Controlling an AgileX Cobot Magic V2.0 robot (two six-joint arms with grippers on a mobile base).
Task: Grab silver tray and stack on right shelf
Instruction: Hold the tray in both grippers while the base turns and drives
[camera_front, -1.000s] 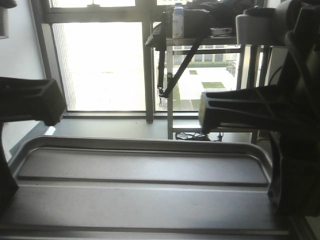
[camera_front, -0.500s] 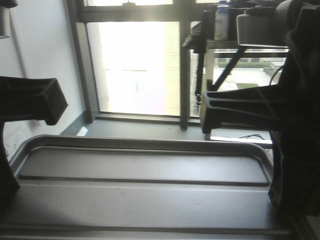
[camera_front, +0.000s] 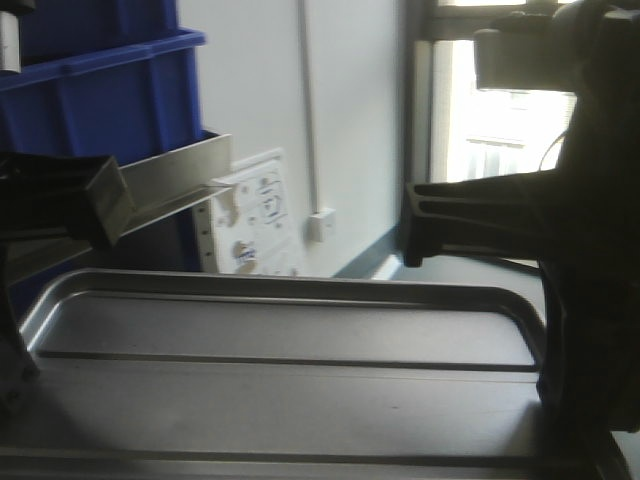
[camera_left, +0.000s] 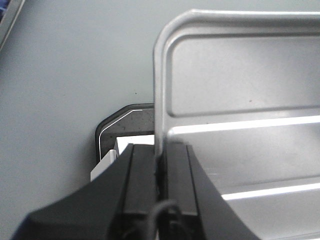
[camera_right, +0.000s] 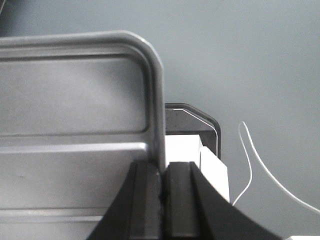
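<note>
Grey floor (camera_left: 60, 75), left fingers (camera_left: 142, 185) and right fingers (camera_right: 145, 200) pinching silver tray (camera_left: 240, 165)

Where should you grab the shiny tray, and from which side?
By the thin raised rim at each short end of the silver tray, coming from outside. It stands up, so fingers pinch it, one inside, one outside, as the left gripper and right gripper do.

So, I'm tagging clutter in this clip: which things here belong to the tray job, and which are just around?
Job:
silver tray
left end effector, clamped on its rim
right end effector, clamped on its rim

Just around:
blue crate
wall socket
stickered white panel
</note>
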